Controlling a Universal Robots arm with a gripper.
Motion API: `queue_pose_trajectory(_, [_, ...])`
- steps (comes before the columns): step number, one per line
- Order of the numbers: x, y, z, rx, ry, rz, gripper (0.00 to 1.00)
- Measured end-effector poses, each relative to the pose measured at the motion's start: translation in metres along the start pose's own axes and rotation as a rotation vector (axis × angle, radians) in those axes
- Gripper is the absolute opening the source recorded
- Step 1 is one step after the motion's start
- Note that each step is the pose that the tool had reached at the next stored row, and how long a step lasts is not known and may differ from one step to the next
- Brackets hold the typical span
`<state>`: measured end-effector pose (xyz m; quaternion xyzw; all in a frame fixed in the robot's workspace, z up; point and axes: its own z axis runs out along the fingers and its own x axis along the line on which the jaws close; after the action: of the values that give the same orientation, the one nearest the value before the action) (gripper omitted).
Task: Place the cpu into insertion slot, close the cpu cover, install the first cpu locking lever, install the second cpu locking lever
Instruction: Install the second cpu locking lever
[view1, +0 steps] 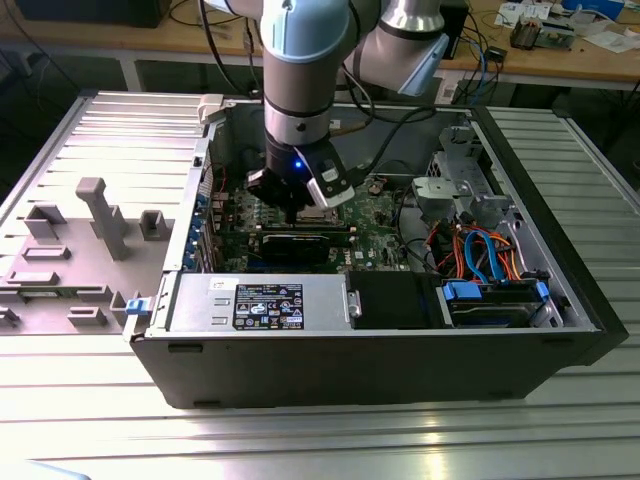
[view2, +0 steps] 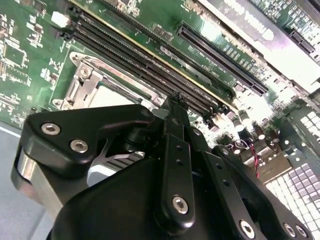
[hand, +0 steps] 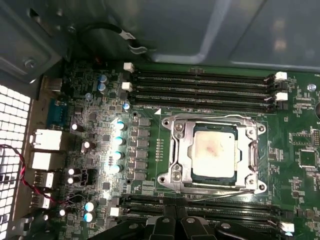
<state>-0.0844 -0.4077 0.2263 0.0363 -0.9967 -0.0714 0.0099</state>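
Observation:
The cpu (hand: 214, 152), a dull silver square, lies in the insertion slot (hand: 176, 176) on the green board. The cpu cover (hand: 182, 150) is down flat around it, and the cpu shows through the cover's window. A thin wire lever (hand: 210, 117) runs along the cover's side by one bank of memory slots. Another lever (hand: 220, 190) runs along the opposite side. My gripper (hand: 176, 221) hovers just off that second side, over the memory slots, shut with nothing in it. In the second wrist view the gripper (view2: 175, 102) points at the board beside the cover (view2: 82, 87). In the exterior view the gripper (view1: 295, 210) is low inside the case.
The open computer case (view1: 400, 350) lies on a ribbed metal table. A long black expansion card (view1: 300, 243) and the power supply (view1: 260, 305) sit toward the front. Orange and blue cables (view1: 480, 250) fill the exterior view's right. Grey fixtures (view1: 100, 215) stand at its left.

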Motion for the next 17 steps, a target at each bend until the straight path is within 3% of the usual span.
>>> queue_pose_trajectory(1, [0.0,0.0,0.0001,-0.0099,0.004,-0.001,0.11])
queue_pose_trajectory(6, [-0.0002,-0.0022,0.0064,-0.0148,0.0205,-0.003,0.11])
queue_pose_trajectory(7, [-0.0005,-0.0024,0.0076,-0.0195,0.0206,-0.004,0.11])
queue_pose_trajectory(14, [-0.0006,-0.0036,0.0151,-0.0327,0.0209,-0.016,0.11])
queue_pose_trajectory(17, [0.001,-0.0037,0.0168,-0.0424,0.0205,-0.026,0.11])
